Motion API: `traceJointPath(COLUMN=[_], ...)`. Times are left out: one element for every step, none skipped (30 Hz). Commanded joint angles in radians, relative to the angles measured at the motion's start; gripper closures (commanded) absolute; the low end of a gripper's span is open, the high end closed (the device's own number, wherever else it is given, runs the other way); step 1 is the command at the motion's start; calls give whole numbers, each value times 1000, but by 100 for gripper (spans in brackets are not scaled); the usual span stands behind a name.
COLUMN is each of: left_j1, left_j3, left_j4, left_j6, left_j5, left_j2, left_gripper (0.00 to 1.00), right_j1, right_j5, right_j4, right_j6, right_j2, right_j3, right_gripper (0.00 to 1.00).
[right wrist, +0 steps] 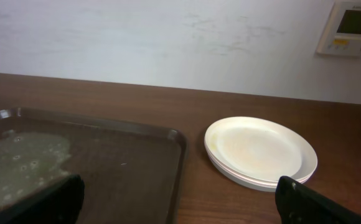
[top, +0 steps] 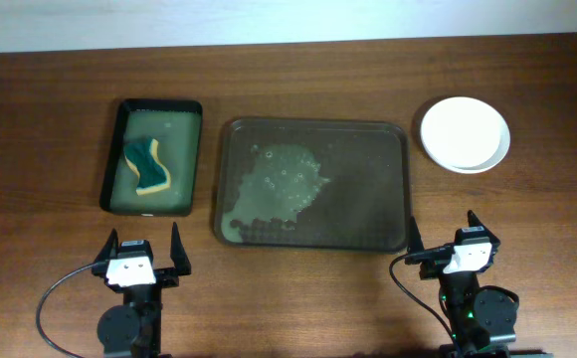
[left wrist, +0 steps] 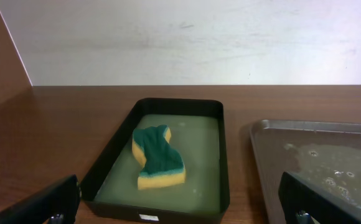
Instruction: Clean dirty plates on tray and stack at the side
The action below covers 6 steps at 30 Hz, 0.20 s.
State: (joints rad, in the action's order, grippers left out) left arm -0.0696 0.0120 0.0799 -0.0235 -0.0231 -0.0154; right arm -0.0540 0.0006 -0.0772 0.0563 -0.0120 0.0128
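Tray (top: 368, 199) holds no plates, just a soapy puddle (top: 284, 184); bump it and suds slop onto the table (top: 298, 298). Plates (top: 465, 132) sit stacked to its right, apart from it. A careless swing on that side could knock them. Sponge (top: 146, 166) lies in the black tray (top: 159, 103), left. L gripper (top: 144, 239) and R gripper (top: 442, 229): both spread wide, empty.

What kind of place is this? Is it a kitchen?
Probably a lab or test room: a wooden table holds a soapy tray, a sponge and stacked plates, with a control panel on the wall.
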Motion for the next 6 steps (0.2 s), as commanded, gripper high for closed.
traceJointPath(left_j1=[4, 4, 4, 4, 4, 4], left_j3=[-3, -3, -3, -3, -3, -3], left_j4=[4, 5, 5, 4, 4, 4], left_j6=[-19, -19, -19, -19, -19, -19], left_j5=[8, 8, 8, 8, 8, 8], left_j2=[10, 10, 10, 10, 10, 10], left_gripper=[1, 1, 1, 1, 1, 0], right_j1=[-4, -4, -4, -4, -4, -4], right_j5=[12, 11, 12, 12, 11, 11], right_j4=[-4, -5, -4, -5, -4, -4], right_j6=[-1, -1, -1, -1, -1, -1], right_j2=[8, 8, 8, 8, 8, 8], right_j3=[-7, -7, -7, -7, -7, -7], right_gripper=[2, 2, 2, 2, 2, 2])
